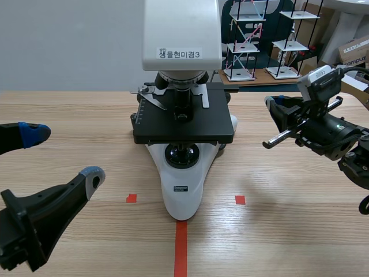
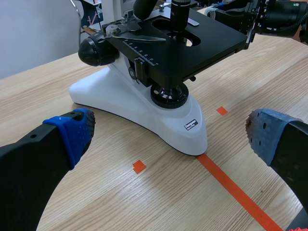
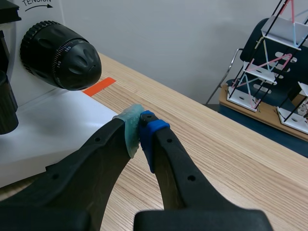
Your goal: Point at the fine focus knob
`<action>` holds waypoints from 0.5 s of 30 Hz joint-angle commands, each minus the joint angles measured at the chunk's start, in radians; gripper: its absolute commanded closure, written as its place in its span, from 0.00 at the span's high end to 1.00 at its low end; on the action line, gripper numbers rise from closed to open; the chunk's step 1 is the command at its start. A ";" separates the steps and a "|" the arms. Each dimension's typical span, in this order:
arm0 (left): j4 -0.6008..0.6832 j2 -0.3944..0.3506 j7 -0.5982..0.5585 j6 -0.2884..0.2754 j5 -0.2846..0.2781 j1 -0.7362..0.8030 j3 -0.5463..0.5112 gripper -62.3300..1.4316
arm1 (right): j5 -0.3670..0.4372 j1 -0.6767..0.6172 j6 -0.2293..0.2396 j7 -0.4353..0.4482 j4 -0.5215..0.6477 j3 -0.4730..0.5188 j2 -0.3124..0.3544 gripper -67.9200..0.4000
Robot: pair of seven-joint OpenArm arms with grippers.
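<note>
Your right gripper [image 3: 140,129]: pads pressed together, gripping nothing, near the fine focus knob [image 3: 72,53], not touching | knob: on the microscope's [image 1: 182,173] right flank, mid-desk [image 1: 288,225] | your left gripper [image 1: 63,154]: wide apart, unladen, by the desk's left edge

A white label [image 1: 180,53] on the microscope head [image 1: 181,26] read "생물현미경3". A printed marking [image 3: 36,4] at eleven o'clock of the focus knob [image 3: 60,55] read "TENSION". A cardboard box [image 1: 354,52] at two o'clock of the microscope showed "compu".
</note>
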 commanded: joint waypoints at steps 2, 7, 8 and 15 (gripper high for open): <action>0.008 0.005 -0.013 -0.002 -0.009 0.007 -0.003 1.00 | 0.010 0.017 -0.003 0.018 0.018 0.002 0.005 0.01; 0.008 0.005 -0.010 -0.002 -0.009 0.007 -0.003 1.00 | 0.004 0.017 -0.003 0.018 0.018 0.002 0.005 0.01; 0.008 0.005 -0.010 -0.002 -0.009 0.007 -0.003 1.00 | 0.004 0.017 -0.003 0.018 0.018 0.002 0.005 0.01; 0.008 0.005 -0.007 -0.002 -0.009 0.008 -0.003 1.00 | 0.004 0.017 -0.004 0.018 0.018 0.003 0.006 0.01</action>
